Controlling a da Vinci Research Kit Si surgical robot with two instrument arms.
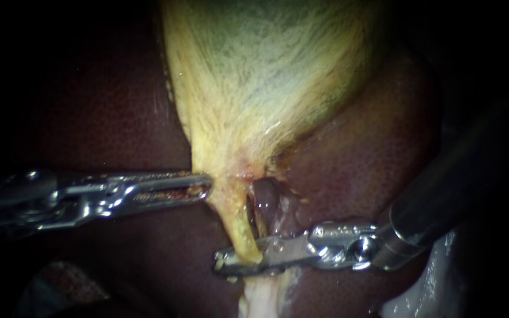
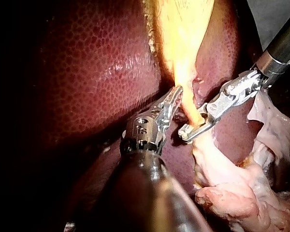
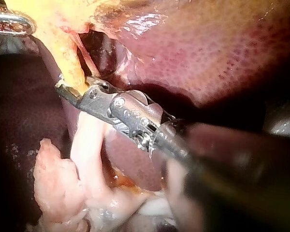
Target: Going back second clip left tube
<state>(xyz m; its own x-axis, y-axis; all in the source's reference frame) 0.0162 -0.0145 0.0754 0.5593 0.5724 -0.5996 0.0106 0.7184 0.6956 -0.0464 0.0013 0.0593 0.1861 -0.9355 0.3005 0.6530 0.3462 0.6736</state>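
The pale yellow gallbladder [image 1: 266, 76] narrows down to a neck on the dark liver [image 1: 107, 112]. From the neck the yellow left tube [image 1: 238, 227] runs down; a darker tube [image 1: 264, 203] lies just right of it. My left instrument [image 1: 206, 187] comes in level from the left, its jaws shut on the edge of the gallbladder's neck [image 2: 180, 77]. My right instrument [image 1: 237, 260] reaches across from the right, and its open jaws straddle the left tube [image 3: 73, 72] low down. I cannot make out a clip.
Pale pink loose tissue [image 2: 232, 193] hangs below the tube's lower end, also seen under my right instrument [image 3: 58, 188]. Liver [image 3: 222, 53] surrounds the site on both sides. The right instrument's thick dark shaft [image 1: 443, 194] fills the lower right.
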